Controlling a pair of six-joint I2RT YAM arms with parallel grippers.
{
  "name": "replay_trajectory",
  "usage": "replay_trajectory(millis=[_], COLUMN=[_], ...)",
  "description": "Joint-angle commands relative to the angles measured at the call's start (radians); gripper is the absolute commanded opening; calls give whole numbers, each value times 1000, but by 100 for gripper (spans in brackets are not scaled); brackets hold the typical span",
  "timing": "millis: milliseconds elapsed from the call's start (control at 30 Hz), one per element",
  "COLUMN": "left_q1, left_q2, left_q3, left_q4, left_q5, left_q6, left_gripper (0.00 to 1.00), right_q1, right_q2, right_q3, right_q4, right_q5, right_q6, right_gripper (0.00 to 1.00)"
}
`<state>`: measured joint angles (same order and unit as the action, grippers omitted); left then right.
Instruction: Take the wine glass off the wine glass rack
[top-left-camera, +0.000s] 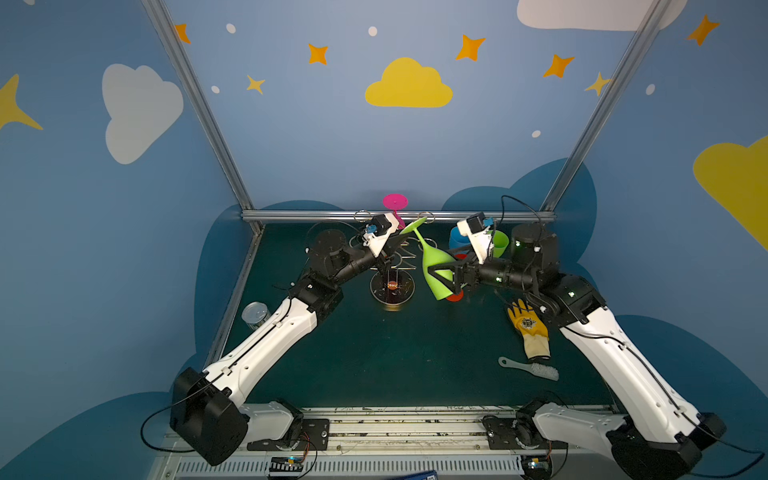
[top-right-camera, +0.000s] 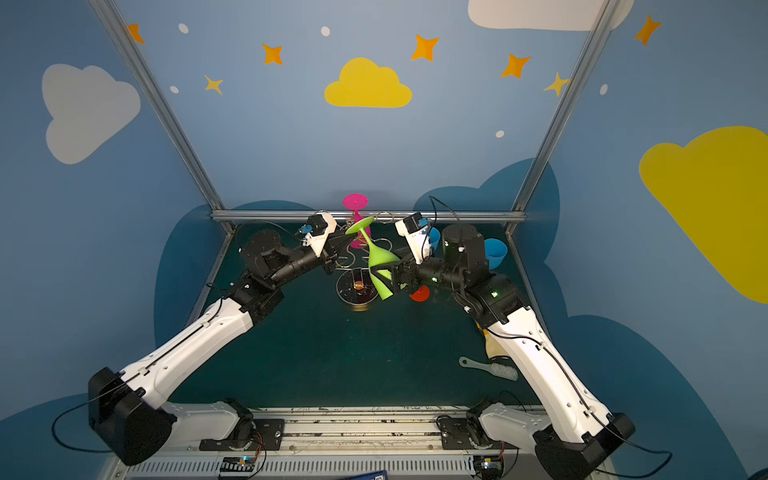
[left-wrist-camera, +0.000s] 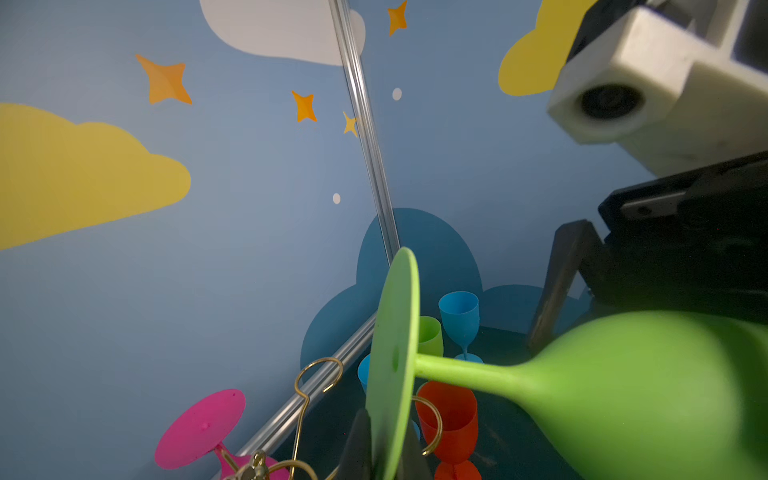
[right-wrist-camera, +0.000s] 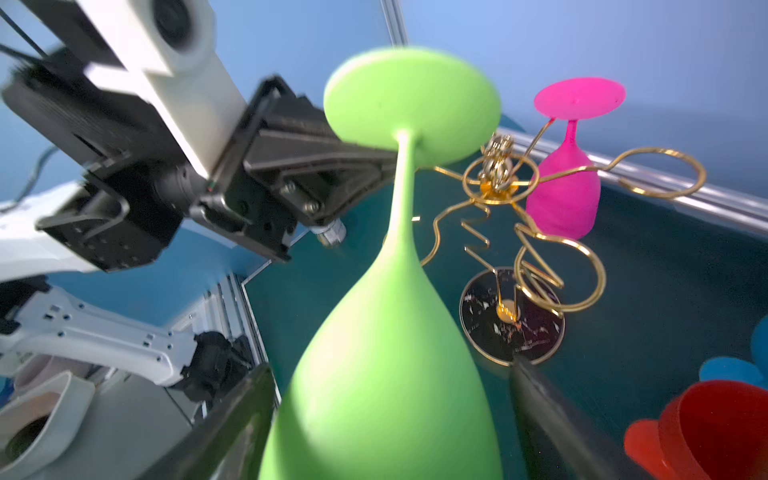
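A green wine glass (top-left-camera: 436, 266) (top-right-camera: 380, 259) hangs tilted and upside down, its foot uppermost beside the top arms of the gold wine glass rack (top-left-camera: 392, 286) (top-right-camera: 358, 286) (right-wrist-camera: 498, 183). My left gripper (top-left-camera: 405, 232) (top-right-camera: 353, 233) (left-wrist-camera: 386, 457) is shut on the rim of the glass's flat foot (left-wrist-camera: 395, 332). My right gripper (top-left-camera: 438, 276) (top-right-camera: 384, 275) (right-wrist-camera: 386, 436) stands open around the bowl (right-wrist-camera: 386, 374), a finger on each side, with a gap on one side. A pink glass (top-left-camera: 395, 201) (right-wrist-camera: 565, 199) hangs upside down from the rack's far side.
Blue (top-left-camera: 457, 239), green (top-left-camera: 500, 243) and red (top-left-camera: 455, 295) glasses stand close to the right arm. A yellow glove (top-left-camera: 530, 328) and a brush (top-left-camera: 530, 368) lie at the front right. A tin can (top-left-camera: 255, 313) sits at the left edge.
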<state>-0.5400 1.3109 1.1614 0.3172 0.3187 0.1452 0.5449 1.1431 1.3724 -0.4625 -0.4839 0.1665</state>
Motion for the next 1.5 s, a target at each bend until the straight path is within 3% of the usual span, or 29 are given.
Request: replay_trajectory(millis=[0, 500, 767, 967, 1067, 1467], left_q1=[2, 32, 34, 34, 34, 33], left_q2=[-9, -22, -32, -32, -30, -20], left_q3=[35, 11, -5, -5, -8, -9], left_q4=[14, 50, 62, 62, 62, 65], left_q5=[-23, 5, 26, 39, 41, 29], left_q6=[-150, -202, -197, -199, -197, -182], left_gripper=[3, 3, 3, 3, 3, 3], right_q1=[-52, -194, -277, -287, -283, -255], right_q2=[-44, -237, -237, -189, -161, -120], right_q3=[-66, -207, -213, -188, -178, -166], right_q4=[145, 208, 251, 299, 329, 373], right_q5=[-97, -145, -170, -177, -189, -199], right_q6=[67, 88, 145, 175, 196, 237], right_gripper=[87, 87, 82, 74, 68, 9])
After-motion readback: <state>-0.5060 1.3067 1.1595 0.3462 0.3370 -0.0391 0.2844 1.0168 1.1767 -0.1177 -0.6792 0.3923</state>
